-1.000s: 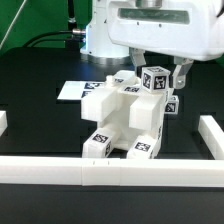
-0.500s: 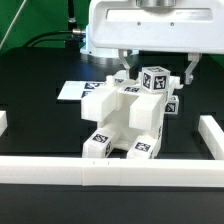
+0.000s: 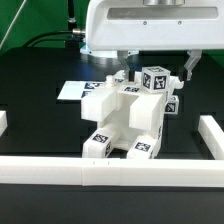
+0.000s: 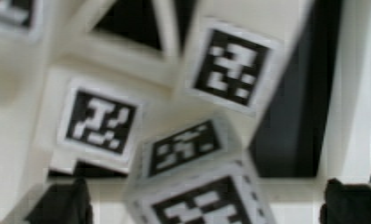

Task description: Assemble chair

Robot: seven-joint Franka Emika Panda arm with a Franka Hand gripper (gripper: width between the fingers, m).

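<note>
The chair (image 3: 125, 118) is a joined white body of chunky tagged parts standing in the middle of the black table. A small tagged cube (image 3: 155, 78) sits at its top right corner. My gripper (image 3: 155, 69) hangs just above, open, with one dark finger (image 3: 122, 72) and the other (image 3: 188, 64) spread wide on either side of the cube and touching nothing. In the wrist view the tagged cube (image 4: 200, 195) lies between the two dark fingertips (image 4: 57, 203), with gaps on both sides, and the gripper (image 4: 207, 205) holds nothing. More tagged chair faces (image 4: 230, 62) show beyond.
The marker board (image 3: 72, 90) lies flat behind the chair at the exterior view's left. Long low white border rails run along the front (image 3: 110, 172), the right (image 3: 212, 135) and the left (image 3: 3, 122). Cables lie at the back left.
The fingers have spread away from the top cube and the hand has stayed at the same height. The cube and chair have stayed in place.
</note>
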